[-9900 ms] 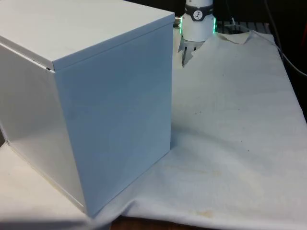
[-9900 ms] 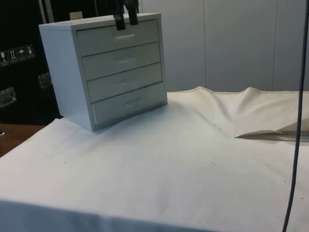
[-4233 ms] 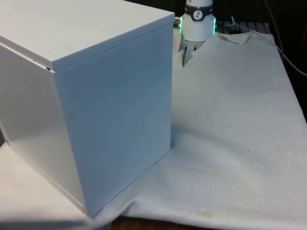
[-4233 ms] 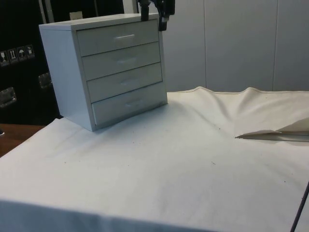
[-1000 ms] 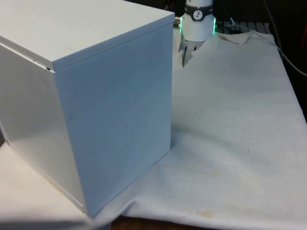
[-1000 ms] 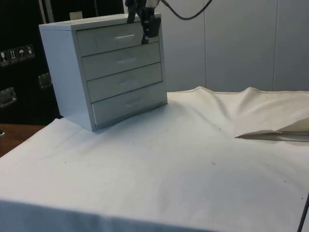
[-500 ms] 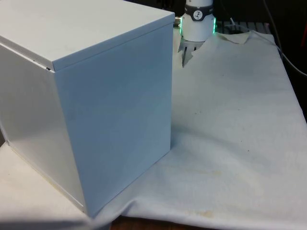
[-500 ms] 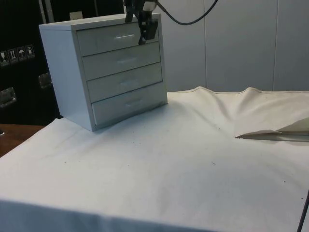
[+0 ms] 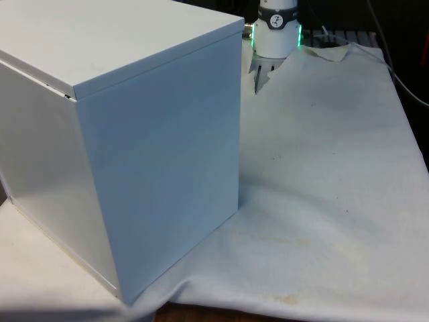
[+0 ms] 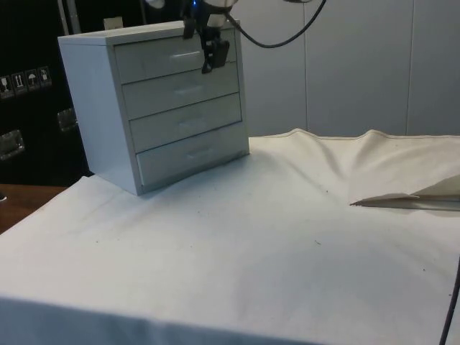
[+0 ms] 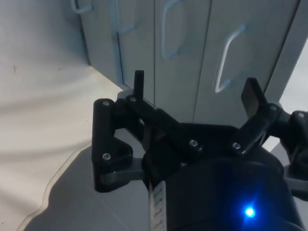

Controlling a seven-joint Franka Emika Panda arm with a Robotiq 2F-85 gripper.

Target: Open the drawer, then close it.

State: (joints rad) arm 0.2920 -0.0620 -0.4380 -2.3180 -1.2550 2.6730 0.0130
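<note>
A white chest [image 10: 108, 108] with several drawers stands on the cloth, the bottom drawer partly out. The front view shows only its plain back and side [image 9: 154, 154]. My gripper [image 10: 205, 54] hangs just in front of the top drawer [image 10: 154, 61], near that drawer's right end and beside its handle [image 10: 180, 55]. It is open with nothing held; in the wrist view the gripper [image 11: 195, 91] has its fingers [image 11: 138, 84] spread wide, a short way off the drawer fronts. The top drawer's white handle [image 11: 225, 57] lies ahead, between the two fingers' lines.
The white cloth [image 10: 251, 244] rises in a raised fold [image 10: 402, 198] towards the side view's right. A black cable [image 10: 277, 32] loops above the chest's right corner. Dark cabinets [image 10: 29, 93] stand behind the chest.
The gripper has come down from above the chest's top and moved slightly right, now level with the top drawer's front. The bottom drawer stays partly open.
</note>
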